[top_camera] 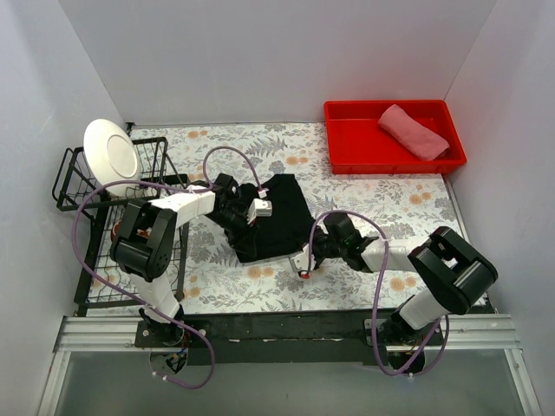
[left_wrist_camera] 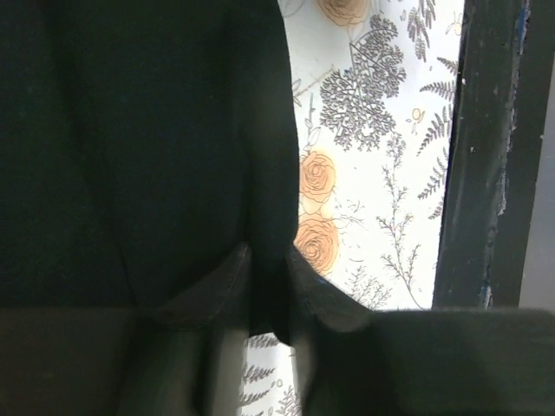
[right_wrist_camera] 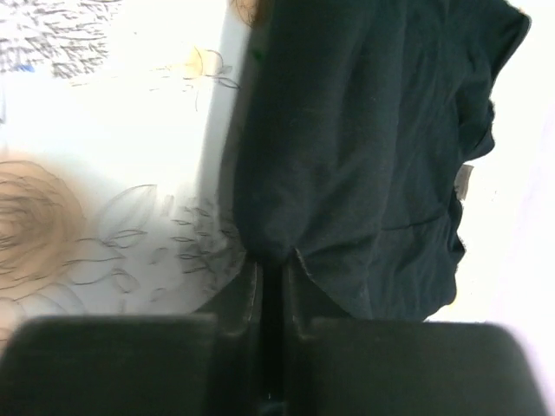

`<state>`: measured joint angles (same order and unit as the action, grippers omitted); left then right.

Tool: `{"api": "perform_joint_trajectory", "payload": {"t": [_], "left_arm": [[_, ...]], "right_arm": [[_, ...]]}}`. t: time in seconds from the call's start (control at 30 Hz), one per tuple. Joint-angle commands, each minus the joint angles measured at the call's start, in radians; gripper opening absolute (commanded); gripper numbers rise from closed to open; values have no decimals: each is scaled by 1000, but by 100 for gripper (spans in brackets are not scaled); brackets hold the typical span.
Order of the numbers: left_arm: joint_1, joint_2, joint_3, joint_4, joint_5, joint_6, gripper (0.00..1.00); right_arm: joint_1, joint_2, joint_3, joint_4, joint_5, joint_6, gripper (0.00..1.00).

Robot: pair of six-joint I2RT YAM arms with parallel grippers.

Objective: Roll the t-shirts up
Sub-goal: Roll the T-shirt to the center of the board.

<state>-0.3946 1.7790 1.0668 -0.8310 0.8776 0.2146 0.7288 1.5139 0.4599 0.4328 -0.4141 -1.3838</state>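
The black t-shirt [top_camera: 273, 221] lies in a broad folded shape on the floral tablecloth [top_camera: 381, 195] between my two arms. My left gripper [top_camera: 236, 215] is partly open on its left edge; the left wrist view shows black cloth [left_wrist_camera: 156, 139] between the fingers [left_wrist_camera: 212, 286]. My right gripper [top_camera: 310, 254] is shut on its lower right corner; the right wrist view shows the cloth [right_wrist_camera: 364, 147] caught between the closed fingers [right_wrist_camera: 247, 290]. The salmon-pink t-shirt [top_camera: 414, 131] lies rolled in the red bin [top_camera: 347, 147] at the back right.
A black wire dish rack [top_camera: 87, 186] with a white plate [top_camera: 110, 150] stands at the left. White walls close in the table on three sides. A black rail [top_camera: 286, 325] runs along the near edge.
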Motion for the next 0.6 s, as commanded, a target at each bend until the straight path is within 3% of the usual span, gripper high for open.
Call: {"api": "perform_joint_trajectory", "payload": {"t": [0.0,0.03,0.07,0.17,0.33,0.57], "left_arm": [[7,-68,68,29,-50,-108,36],[5,-126,64,93,-122,-150,46],[3,-163,53,131,-167,-238,63],[-7,-312,-20,216,-247,-261,72],[-122,-470,-215,271,-376,-179,72],[-199,-555,-390,499,-488,-172,73]], "right_arm": [[3,9,136,-199,29,24,1],[3,9,178,-276,17,70,1],[3,11,275,-421,-4,107,1],[3,19,364,-584,-43,283,1],[3,78,491,-781,-78,449,1],[3,86,477,-763,-42,500,1]]}}
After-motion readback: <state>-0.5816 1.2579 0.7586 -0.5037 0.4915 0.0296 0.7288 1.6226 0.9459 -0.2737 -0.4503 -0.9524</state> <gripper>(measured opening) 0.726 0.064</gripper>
